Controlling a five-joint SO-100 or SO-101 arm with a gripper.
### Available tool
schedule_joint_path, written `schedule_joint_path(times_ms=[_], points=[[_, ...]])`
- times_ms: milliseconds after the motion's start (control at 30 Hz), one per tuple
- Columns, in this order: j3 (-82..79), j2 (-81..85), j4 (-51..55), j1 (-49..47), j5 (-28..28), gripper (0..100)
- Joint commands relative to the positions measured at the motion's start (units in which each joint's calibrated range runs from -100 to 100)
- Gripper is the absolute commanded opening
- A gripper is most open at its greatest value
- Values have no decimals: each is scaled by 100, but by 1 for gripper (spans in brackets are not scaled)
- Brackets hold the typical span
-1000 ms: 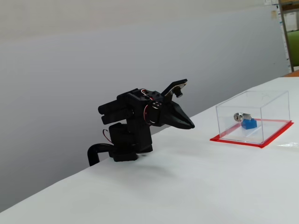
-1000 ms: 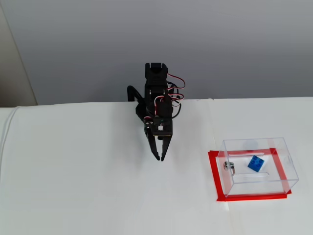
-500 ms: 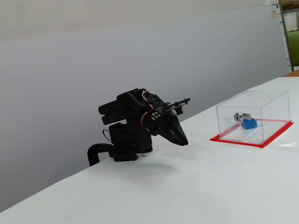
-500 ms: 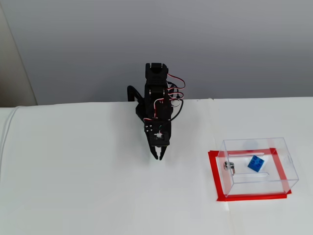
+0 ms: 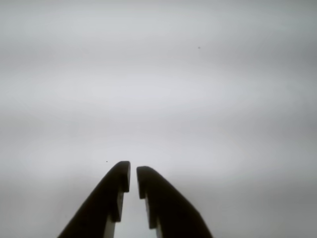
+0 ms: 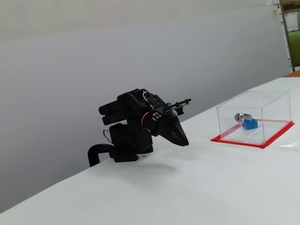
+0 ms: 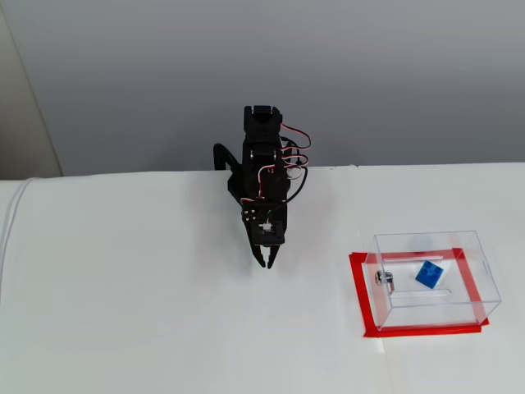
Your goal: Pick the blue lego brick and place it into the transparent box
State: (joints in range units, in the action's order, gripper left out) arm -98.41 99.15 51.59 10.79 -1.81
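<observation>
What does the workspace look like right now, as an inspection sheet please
Surface: white table, bare around the arm.
Job's things: blue lego brick already inside the transparent box, which stands on a red base sheet.
Clutter: small silver cylinder in the box beside the brick.
Gripper: gripper nearly shut, empty, pointing down at the table, apart from the box.
Cables: red and white wires on the arm.
Surroundings: plain grey wall.

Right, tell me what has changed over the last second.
The gripper tipped downward toward the table and closed; a second ago its jaws were spread, now only a narrow slit shows between them in the wrist view. It holds nothing. The blue lego brick and the silver metal cylinder stayed put inside the transparent box.
</observation>
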Motion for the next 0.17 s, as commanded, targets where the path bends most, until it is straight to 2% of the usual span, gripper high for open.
schedule_joint_path(times_ms=[0, 133], points=[[-68, 59, -32, 41, -28, 1], [-68, 59, -32, 41, -28, 1]])
